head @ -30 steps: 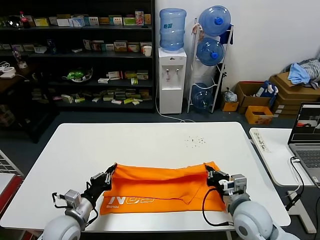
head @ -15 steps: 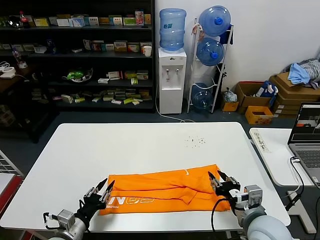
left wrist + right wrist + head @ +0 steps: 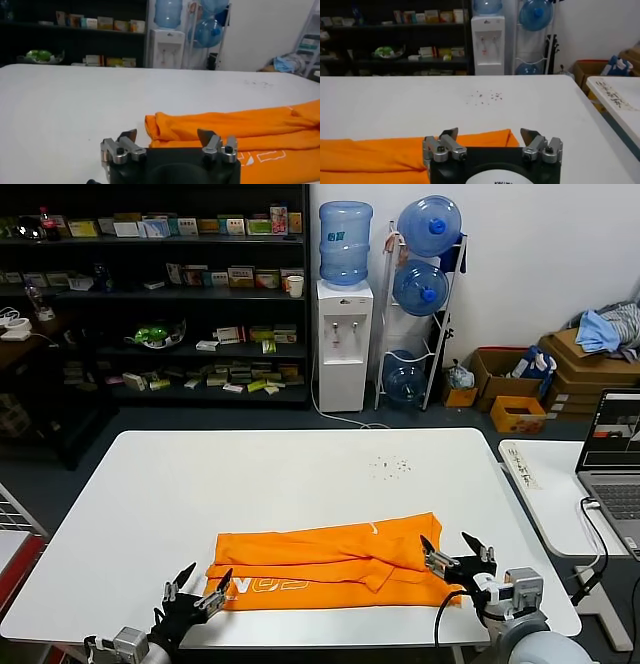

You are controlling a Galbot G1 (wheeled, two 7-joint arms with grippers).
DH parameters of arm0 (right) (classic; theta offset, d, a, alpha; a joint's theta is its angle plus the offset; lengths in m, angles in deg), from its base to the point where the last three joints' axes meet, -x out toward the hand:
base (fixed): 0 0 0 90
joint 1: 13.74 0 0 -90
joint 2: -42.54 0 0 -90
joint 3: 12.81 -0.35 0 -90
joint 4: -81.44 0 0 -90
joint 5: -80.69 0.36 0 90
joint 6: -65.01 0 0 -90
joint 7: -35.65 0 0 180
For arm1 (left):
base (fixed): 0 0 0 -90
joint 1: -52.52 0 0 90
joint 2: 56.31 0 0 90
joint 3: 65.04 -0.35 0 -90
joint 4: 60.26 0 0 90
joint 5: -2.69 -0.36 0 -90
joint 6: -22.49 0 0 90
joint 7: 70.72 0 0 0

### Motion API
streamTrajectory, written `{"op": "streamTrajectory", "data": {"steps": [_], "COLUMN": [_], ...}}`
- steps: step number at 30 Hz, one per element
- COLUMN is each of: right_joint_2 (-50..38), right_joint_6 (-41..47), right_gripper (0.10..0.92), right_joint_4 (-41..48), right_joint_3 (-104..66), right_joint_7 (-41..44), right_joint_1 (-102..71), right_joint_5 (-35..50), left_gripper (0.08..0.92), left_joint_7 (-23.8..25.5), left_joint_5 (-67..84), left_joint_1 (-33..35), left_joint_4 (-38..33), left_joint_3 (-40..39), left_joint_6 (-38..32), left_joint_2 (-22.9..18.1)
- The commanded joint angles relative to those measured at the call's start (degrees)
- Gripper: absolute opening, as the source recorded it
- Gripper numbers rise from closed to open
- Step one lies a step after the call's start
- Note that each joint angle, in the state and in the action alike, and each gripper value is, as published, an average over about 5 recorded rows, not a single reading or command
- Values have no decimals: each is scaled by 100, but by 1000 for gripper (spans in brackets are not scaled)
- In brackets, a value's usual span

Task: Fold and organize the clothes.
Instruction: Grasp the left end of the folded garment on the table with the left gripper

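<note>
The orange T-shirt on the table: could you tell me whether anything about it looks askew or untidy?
Yes. The orange T-shirt is folded into a band, but its upper layer is wrinkled and sits unevenly over the lettered layer. Both the left gripper and right gripper are open, off the cloth.

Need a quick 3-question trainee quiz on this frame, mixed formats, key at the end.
1. True or false: the left gripper is clamped on the T-shirt.
2. Multiple choice: the right gripper is A) shut on a sleeve, B) open at the shirt's right end, C) out of view.
3. Fill in: the white lettering shows on the shirt's ____ layer, near the table's front edge.

Key: 1 false, it is open, just off the shirt's left front corner. 2 B. 3 bottom.
</note>
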Motion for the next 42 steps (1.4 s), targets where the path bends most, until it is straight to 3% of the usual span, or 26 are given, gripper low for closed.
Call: {"op": "streamTrajectory", "data": {"steps": [1, 11, 17, 42], "right_joint_2": [72, 108, 102, 109], "right_joint_6": [-43, -24, -22, -42], "right_gripper": [822, 823, 823, 823], "right_joint_4": [-40, -8, 15, 136], "right_joint_3": [-132, -114, -112, -23], "right_joint_7": [54, 58, 61, 44], "right_joint_1": [-137, -113, -98, 73], "right_joint_5": [-101, -98, -89, -42], "left_gripper": [821, 823, 807, 130], "left_joint_7": [-92, -373, -510, -637], "left_joint_5": [292, 598, 529, 299], "left_joint_1": [-372, -927, -922, -842], "left_joint_4": [205, 342, 358, 282], "left_joint_3": [-145, -451, -538, -486], "left_joint_6": [224, 626, 748, 704], "left_joint_2": [-200, -62, -54, -79]}}
